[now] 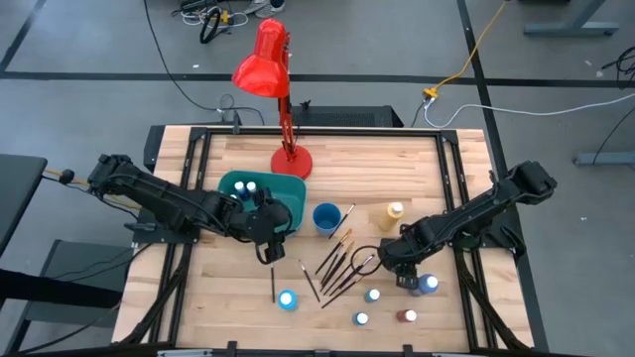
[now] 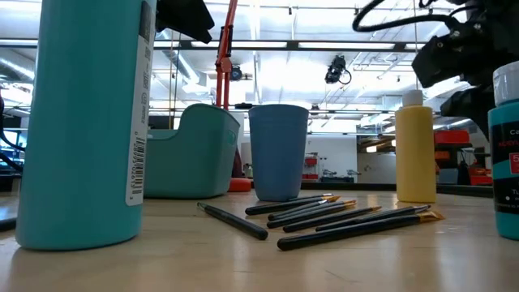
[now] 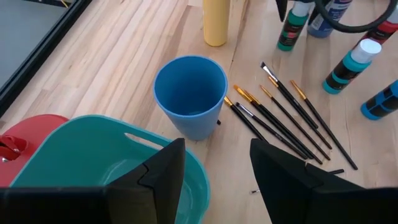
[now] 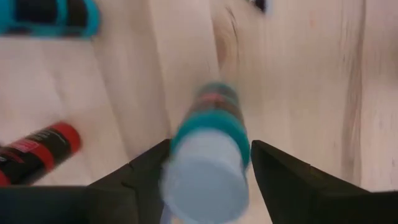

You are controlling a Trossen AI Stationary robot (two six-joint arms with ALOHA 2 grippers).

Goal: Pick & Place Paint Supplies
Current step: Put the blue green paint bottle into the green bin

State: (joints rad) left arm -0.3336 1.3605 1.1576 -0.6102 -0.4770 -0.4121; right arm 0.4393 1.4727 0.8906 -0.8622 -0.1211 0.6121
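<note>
- The table carries everything I work with; the red lamp stands at its far edge, out of my way.
- The teal bin sits left of centre with two capped bottles already lying in it, and I take it as the drop point.
- My left gripper hangs over the bin's rim, jaws released and empty, the blue cup just beyond it.
- My right gripper is low over the teal bottle, fingers spread on either side of its white cap and not clenched on anything; I cannot tell whether the pads touch it.
- The tall yellow bottle stands apart near the cup; I judge it the heaviest item, best taken around the body below the shoulder.
- The small bottles scattered at the near side, such as the light-blue one, look like stiff plastic, light but smooth and easy to tip; I would pinch the body just under the cap.
- The brushes lie fanned near the cup: thin, light, rigid handles that could roll, so I would pinch one across mid-handle.
</note>
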